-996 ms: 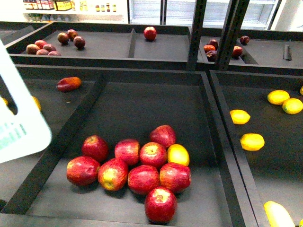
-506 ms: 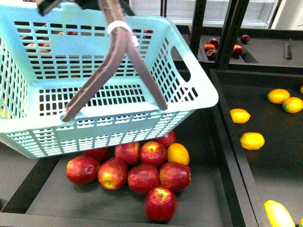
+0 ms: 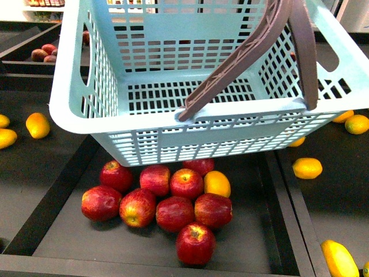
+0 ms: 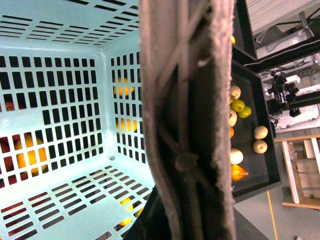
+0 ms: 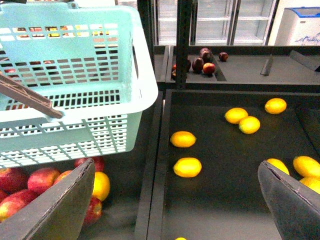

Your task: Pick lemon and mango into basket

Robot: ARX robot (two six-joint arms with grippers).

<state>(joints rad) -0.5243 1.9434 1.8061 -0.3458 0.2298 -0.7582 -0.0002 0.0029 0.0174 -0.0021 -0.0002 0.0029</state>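
- Front view: basket (image 3: 202,141) hangs empty over the apples (image 3: 173,210) in the middle bin; lemons (image 3: 307,168) sit right, a likely mango (image 3: 37,124) at left.
- Left wrist view: the basket's handle (image 4: 185,125) fills the frame; left gripper hidden, grip unreadable.
- Right wrist view: right gripper (image 5: 175,172) spread wide, empty, above the lemons. Step looks like placing the basket; next, descend and close on one lemon.

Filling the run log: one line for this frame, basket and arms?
basket: aloft over apples, empty | left jaws: hidden behind handle | right gripper: open, empty, facing lemons | mango: among apples
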